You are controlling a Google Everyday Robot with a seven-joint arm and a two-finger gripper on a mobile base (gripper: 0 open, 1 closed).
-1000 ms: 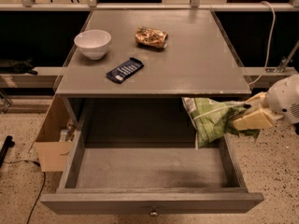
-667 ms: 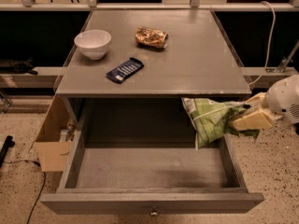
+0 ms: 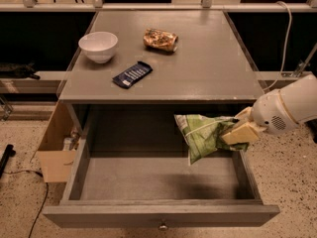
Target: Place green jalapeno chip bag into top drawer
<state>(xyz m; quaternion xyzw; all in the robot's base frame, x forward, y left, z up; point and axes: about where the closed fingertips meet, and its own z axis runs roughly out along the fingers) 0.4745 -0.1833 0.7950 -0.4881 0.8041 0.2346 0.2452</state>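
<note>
The green jalapeno chip bag (image 3: pixel 202 135) is crumpled light-green foil with white patches. My gripper (image 3: pixel 237 131) is shut on its right end and holds it in the air over the right part of the open top drawer (image 3: pixel 158 214). The arm comes in from the right, just under the table's front edge. The drawer is pulled fully out, its grey floor is bare, and a small round knob (image 3: pixel 162 226) sits at the centre of its front.
On the grey tabletop (image 3: pixel 208 68) stand a white bowl (image 3: pixel 98 46), a flat dark-blue packet (image 3: pixel 132 74) and a brown-gold can on its side. A cardboard box (image 3: pixel 55 148) stands on the floor left of the drawer. A cable (image 3: pixel 286 33) hangs at the right.
The bag and my gripper have shifted slightly to the left and lower over the drawer. Nothing on the tabletop has moved.
</note>
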